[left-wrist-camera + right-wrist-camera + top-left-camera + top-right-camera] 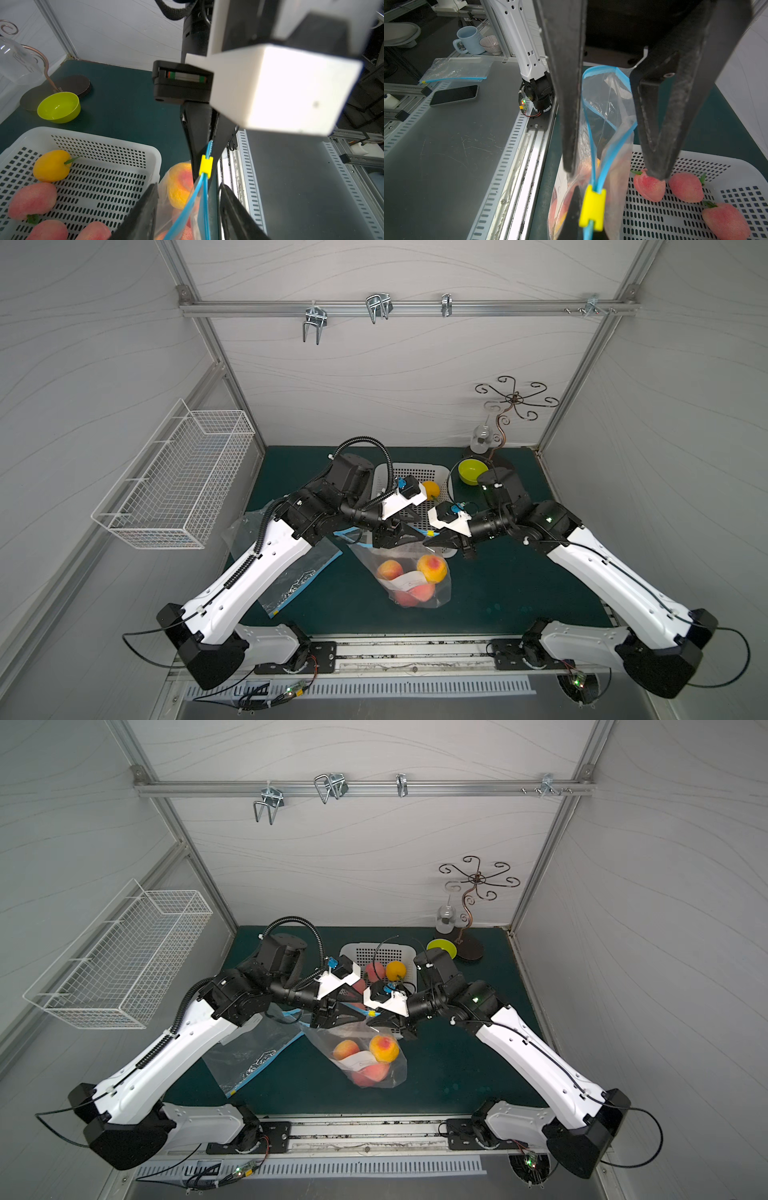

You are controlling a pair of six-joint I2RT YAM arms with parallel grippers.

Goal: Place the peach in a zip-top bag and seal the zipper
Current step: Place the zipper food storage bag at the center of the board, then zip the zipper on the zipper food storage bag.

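Right gripper (434, 540): clamped tight on the blue zipper track (591, 145) of the zip-top bag (419, 585), right at the yellow slider (592, 207).
Left gripper (189, 187): jaws apart, straddling the bag's mouth from the opposite end. One finger (566, 104) runs close along the bag's side, and I cannot tell whether it presses on it.
Peach (432, 568): already inside the bag, just below both grippers, with three other peaches (390, 570) beside and under it.
Bag bottom: resting on the dark green mat (519, 580).
Bag mouth: gaping between the left fingers; the two strips of track meet only at the slider.
Top views: the whole bag, plus a spare bag (291, 572) lying under the left arm, which neither wrist view shows.
Wrist views: three pink peaches (32, 200) and a yellow fruit (52, 166) in the white basket (124, 145) just beside the bag. From above the arms cover most of them.
Right wrist view alone: a phone (453, 95), a mug (468, 40) and a flat bag (456, 69) off the mat.
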